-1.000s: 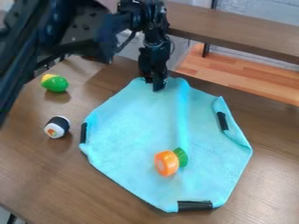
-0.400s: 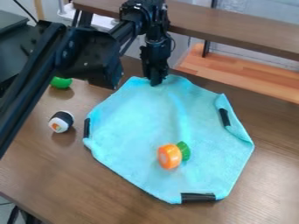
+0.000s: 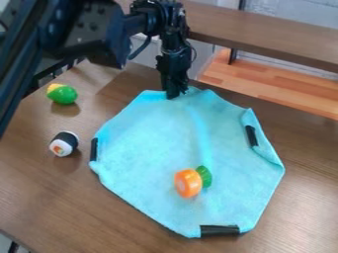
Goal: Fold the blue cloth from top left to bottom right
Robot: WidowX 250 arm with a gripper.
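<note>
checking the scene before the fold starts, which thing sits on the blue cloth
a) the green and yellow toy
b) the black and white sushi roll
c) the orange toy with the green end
c: the orange toy with the green end lies on the lower part of the blue cloth, while the sushi roll and the green and yellow toy are on the bare table.

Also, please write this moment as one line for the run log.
gripper: at far edge of blue cloth | blue cloth: mostly spread on table, main fold not made | orange-and-green toy: on cloth
</note>
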